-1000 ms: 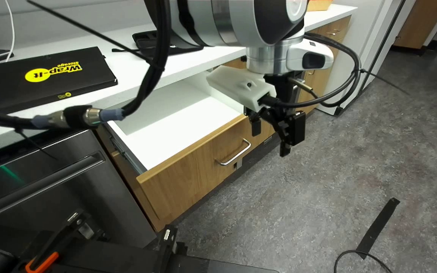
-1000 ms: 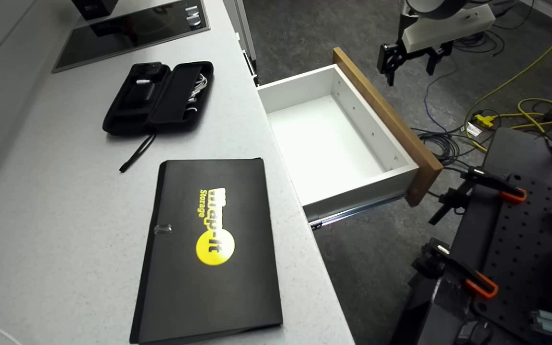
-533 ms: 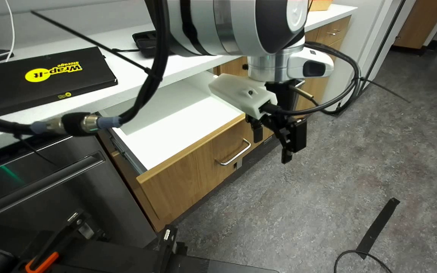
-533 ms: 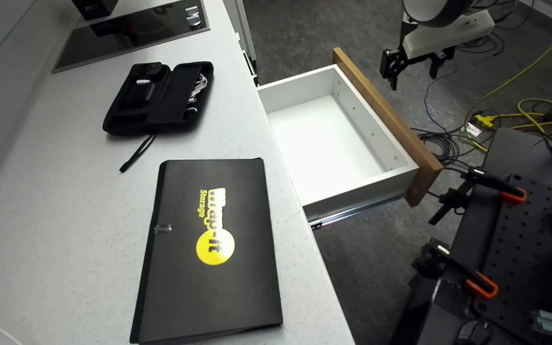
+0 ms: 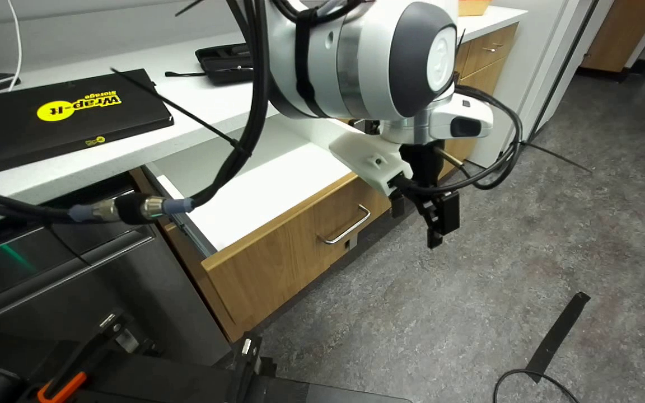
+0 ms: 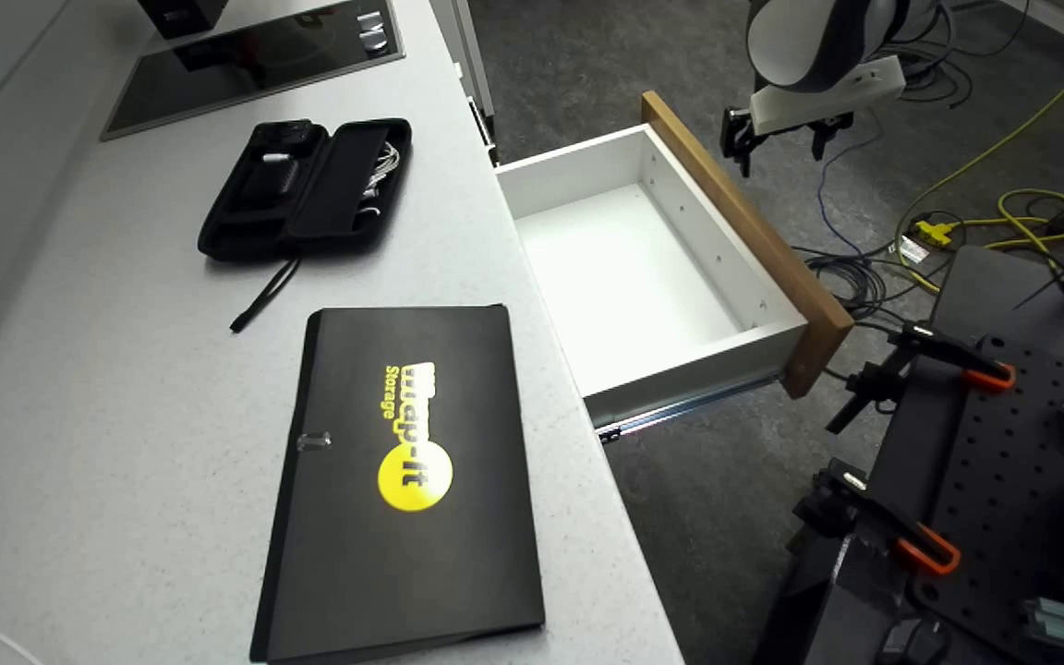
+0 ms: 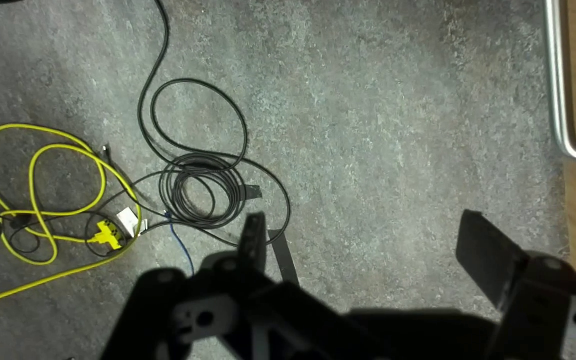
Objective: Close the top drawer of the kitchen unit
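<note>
Arm [image 5: 375, 67] has dipped, jaws parted downward, apparently beside drawer [image 5: 280, 257].

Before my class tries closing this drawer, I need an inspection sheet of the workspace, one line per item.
Surface: white countertop, with a dark glass hob set in it.
Job's things: top drawer stands pulled out from the kitchen unit, its handle ungripped.
Clutter: flat black box and open black case, both on the countertop.
Gripper: open, fingers apart, holding nothing.
Cables: yellow cord and coiled black cable on the floor; thick black bundle hangs beside the arm.
Surroundings: black platform with orange-handled clamps; shut steel-fronted appliance beside the drawer.
</note>
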Controlling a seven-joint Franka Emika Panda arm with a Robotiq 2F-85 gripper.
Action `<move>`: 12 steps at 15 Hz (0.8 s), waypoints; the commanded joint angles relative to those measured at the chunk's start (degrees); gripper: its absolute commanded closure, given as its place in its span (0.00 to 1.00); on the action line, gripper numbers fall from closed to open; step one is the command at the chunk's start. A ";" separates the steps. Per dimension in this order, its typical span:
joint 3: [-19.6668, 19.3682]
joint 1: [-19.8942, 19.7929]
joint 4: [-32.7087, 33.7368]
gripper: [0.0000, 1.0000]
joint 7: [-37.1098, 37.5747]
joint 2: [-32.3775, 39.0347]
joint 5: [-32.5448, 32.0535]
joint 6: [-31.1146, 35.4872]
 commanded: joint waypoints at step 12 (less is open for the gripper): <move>11.16 -3.62 16.18 0.00 -13.85 13.22 17.61 -10.19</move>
